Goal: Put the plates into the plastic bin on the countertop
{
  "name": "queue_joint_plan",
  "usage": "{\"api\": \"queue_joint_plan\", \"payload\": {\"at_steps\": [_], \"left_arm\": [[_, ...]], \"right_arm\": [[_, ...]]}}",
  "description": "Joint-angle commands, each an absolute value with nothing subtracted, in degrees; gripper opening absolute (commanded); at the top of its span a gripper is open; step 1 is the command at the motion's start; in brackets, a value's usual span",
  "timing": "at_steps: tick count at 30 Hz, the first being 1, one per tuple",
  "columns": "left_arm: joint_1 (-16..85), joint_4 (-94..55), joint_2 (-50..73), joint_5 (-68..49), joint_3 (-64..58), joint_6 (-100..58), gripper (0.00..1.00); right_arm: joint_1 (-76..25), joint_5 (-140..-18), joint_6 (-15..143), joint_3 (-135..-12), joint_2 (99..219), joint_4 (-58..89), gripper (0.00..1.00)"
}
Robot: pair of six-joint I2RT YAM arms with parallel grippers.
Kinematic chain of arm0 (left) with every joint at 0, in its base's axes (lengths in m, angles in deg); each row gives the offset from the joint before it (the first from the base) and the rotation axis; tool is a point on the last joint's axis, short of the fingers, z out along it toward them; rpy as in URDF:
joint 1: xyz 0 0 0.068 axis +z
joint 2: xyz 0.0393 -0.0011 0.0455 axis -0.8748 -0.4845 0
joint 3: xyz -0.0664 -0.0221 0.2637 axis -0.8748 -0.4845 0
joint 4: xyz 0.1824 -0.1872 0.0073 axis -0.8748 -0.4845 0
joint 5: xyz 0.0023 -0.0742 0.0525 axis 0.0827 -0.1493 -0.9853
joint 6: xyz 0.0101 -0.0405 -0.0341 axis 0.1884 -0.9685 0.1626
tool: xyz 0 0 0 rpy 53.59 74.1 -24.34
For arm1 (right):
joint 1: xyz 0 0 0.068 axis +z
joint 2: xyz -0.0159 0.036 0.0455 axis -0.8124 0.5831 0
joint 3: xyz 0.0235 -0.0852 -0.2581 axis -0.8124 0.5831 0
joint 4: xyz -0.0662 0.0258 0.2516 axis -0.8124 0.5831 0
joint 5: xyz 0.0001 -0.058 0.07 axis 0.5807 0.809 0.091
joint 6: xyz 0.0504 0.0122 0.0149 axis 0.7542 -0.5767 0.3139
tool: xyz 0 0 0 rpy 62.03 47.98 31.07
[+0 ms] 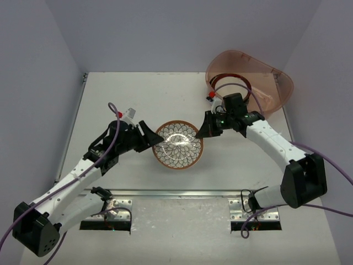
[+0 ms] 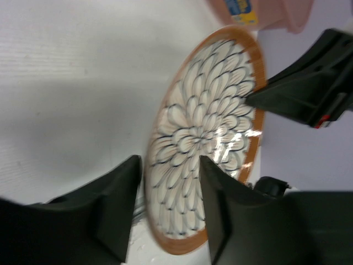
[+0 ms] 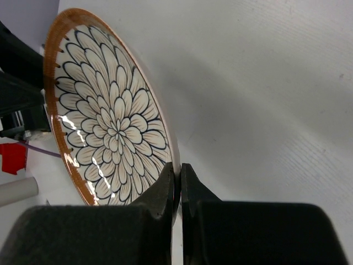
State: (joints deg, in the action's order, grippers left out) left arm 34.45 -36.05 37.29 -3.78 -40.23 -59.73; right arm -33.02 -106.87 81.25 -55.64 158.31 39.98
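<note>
A brown-rimmed plate with a white petal pattern (image 1: 177, 144) (image 2: 209, 127) (image 3: 105, 116) is held over the middle of the countertop (image 1: 138, 94), between the two arms. My right gripper (image 1: 199, 132) (image 3: 180, 168) is shut on its right rim. My left gripper (image 1: 153, 137) (image 2: 168, 165) straddles the opposite rim with its jaws apart, and there is a gap beside the plate edge. The plastic bin (image 1: 259, 69) (image 2: 276, 14) stands at the back right. Through its translucent wall I see a dark-red rimmed plate (image 1: 231, 88).
A metal rail (image 1: 176, 193) runs across the near edge between the arm bases. Grey walls close in the left, back and right sides. The right arm's forearm (image 1: 270, 141) stretches from the near right toward the bin.
</note>
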Motion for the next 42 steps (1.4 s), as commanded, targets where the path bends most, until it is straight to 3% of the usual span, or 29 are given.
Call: {"api": "queue_joint_plan", "payload": {"at_steps": [1, 3, 11, 15, 21, 32, 42], "left_arm": [[34.2, -28.0, 39.3, -7.6, -32.0, -59.5, 0.69], [34.3, -33.2, 39.9, -15.1, -28.8, -57.2, 1.00], [34.4, -55.4, 46.5, -42.9, -14.3, -48.2, 1.00], [34.3, -58.6, 49.8, -45.5, -15.7, -40.9, 1.00], [34.3, -58.9, 53.1, -45.9, -24.1, -35.7, 1.00], [34.3, -55.4, 56.1, -40.0, -28.4, -34.0, 1.00], [34.3, -54.4, 57.0, -38.0, -28.9, -33.3, 1.00]], "right_arm": [[-33.5, -113.5, 85.5, -54.3, 155.8, 34.7, 0.00], [-35.0, -112.7, 88.6, -54.1, 153.8, 32.7, 0.00], [-49.6, -112.3, 103.9, -53.8, 150.1, 27.3, 0.00], [-60.8, -111.8, 111.8, -58.5, 149.9, 25.0, 0.00], [-69.5, -107.1, 123.7, -66.2, 156.2, 22.3, 0.00], [-67.2, -81.4, 127.7, -71.5, 166.4, 18.2, 0.00], [-64.5, -73.7, 121.2, -82.4, 178.7, 23.3, 0.00]]}}
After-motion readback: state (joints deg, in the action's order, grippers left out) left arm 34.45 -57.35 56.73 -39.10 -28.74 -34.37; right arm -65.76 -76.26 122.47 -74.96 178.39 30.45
